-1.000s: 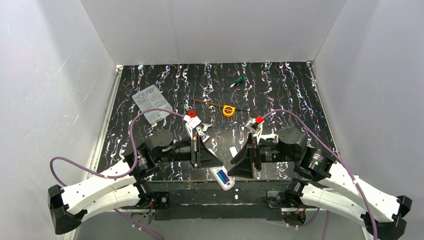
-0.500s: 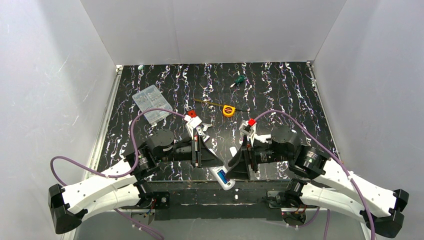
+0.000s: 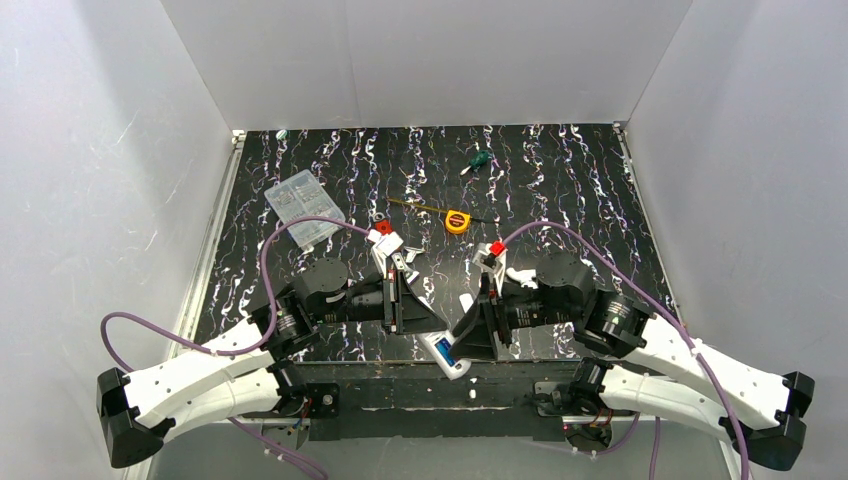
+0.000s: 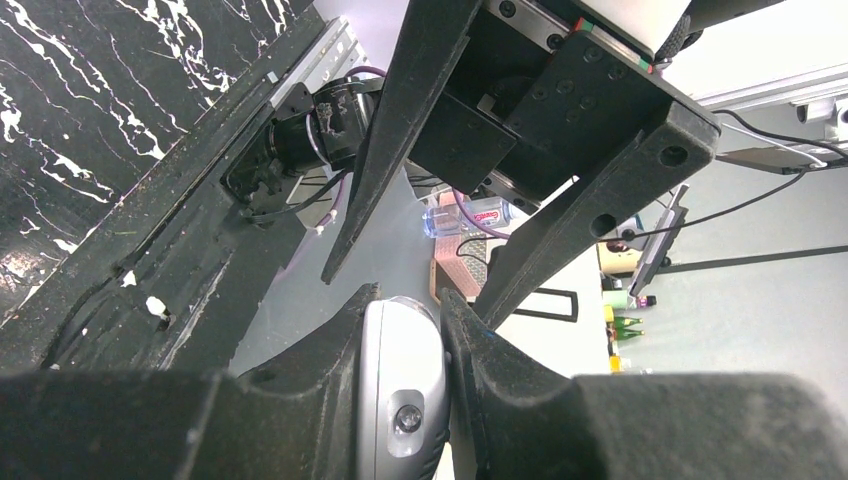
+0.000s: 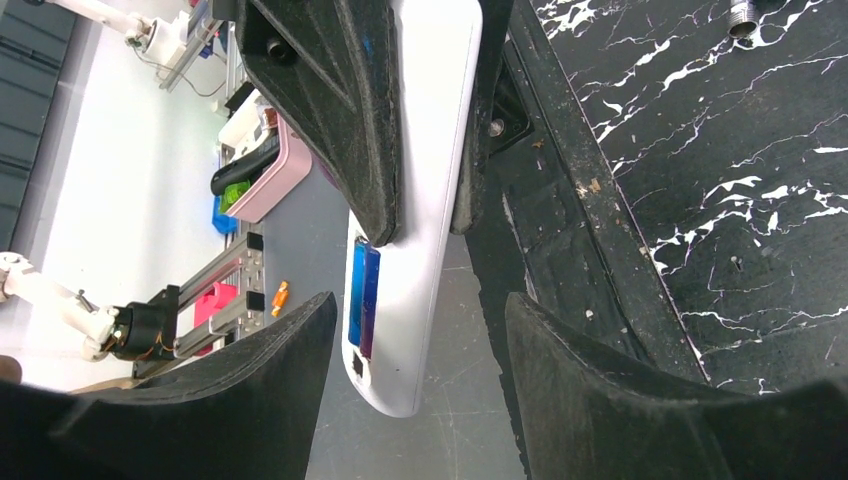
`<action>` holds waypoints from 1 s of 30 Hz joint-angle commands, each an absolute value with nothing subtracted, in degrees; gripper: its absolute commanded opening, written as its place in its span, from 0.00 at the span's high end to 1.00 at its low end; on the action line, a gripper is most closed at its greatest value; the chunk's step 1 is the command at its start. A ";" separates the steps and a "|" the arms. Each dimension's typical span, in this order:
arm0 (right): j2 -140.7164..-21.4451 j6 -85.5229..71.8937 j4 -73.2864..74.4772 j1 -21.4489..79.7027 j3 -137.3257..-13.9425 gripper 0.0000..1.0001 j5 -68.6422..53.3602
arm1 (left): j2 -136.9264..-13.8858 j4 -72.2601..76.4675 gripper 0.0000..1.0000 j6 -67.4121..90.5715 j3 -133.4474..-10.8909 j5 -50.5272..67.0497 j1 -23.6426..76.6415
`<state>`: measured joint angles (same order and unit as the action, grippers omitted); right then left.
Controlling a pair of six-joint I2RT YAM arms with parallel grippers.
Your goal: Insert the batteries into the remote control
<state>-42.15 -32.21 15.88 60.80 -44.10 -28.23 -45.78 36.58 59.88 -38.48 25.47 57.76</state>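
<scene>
The white remote control (image 3: 447, 358) hangs past the table's near edge, back side up. My left gripper (image 3: 432, 336) is shut on it; in the left wrist view (image 4: 407, 300) both jaws press its rounded end (image 4: 400, 390). Blue batteries (image 5: 362, 295) lie side by side in its open compartment and also show from above (image 3: 445, 352). My right gripper (image 3: 462, 338) is open, and in the right wrist view (image 5: 420, 300) its fingers stand on either side of the remote's (image 5: 425, 230) free end without touching it.
A small white piece (image 3: 466, 303) lies on the black marbled table behind the grippers. A clear plastic box (image 3: 303, 207), a yellow tape measure (image 3: 457, 221) and a green screwdriver (image 3: 479, 160) lie farther back. White walls close in three sides.
My right arm has moved left toward the remote, so its open fingers now flank the remote's free end. My left gripper and the remote have stayed put.
</scene>
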 commanded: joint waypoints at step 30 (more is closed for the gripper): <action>-45.09 -31.73 12.30 62.14 -46.05 0.59 -26.13 | -44.41 40.73 1.00 60.25 -40.65 25.33 57.66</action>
